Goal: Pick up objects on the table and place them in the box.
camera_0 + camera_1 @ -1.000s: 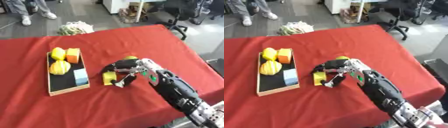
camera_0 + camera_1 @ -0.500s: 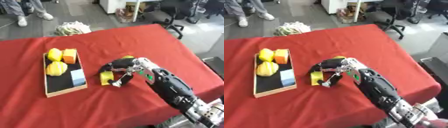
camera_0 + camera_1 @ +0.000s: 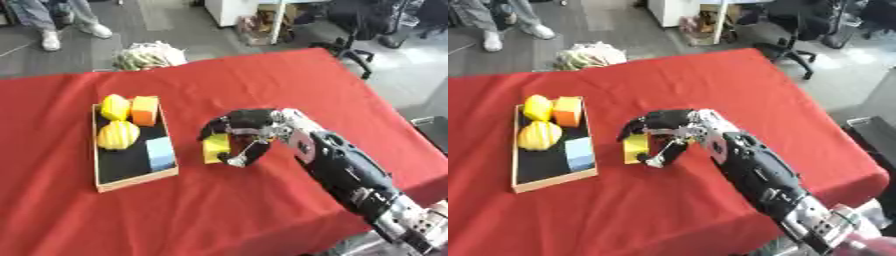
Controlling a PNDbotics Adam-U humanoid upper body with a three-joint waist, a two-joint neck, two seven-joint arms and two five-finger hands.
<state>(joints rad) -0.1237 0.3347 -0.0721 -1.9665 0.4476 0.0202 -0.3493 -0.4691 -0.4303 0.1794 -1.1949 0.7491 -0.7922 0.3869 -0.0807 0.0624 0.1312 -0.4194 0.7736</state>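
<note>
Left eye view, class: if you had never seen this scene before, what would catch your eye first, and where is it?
First the black right hand, reaching in from the lower right to mid-table with its fingers curled round a yellow block on the red tablecloth. Next, to its left, the shallow wooden box, holding two yellow fruit-like things, an orange block and a light blue block.

No readable text, label, brand, number or sign is found in either view — nothing on the box (image 3: 131,182), nothing on the objects in it, nothing on the red desk (image 3: 289,80) cloth. No markings can be read on the robot arm (image 3: 346,167) either.
</note>
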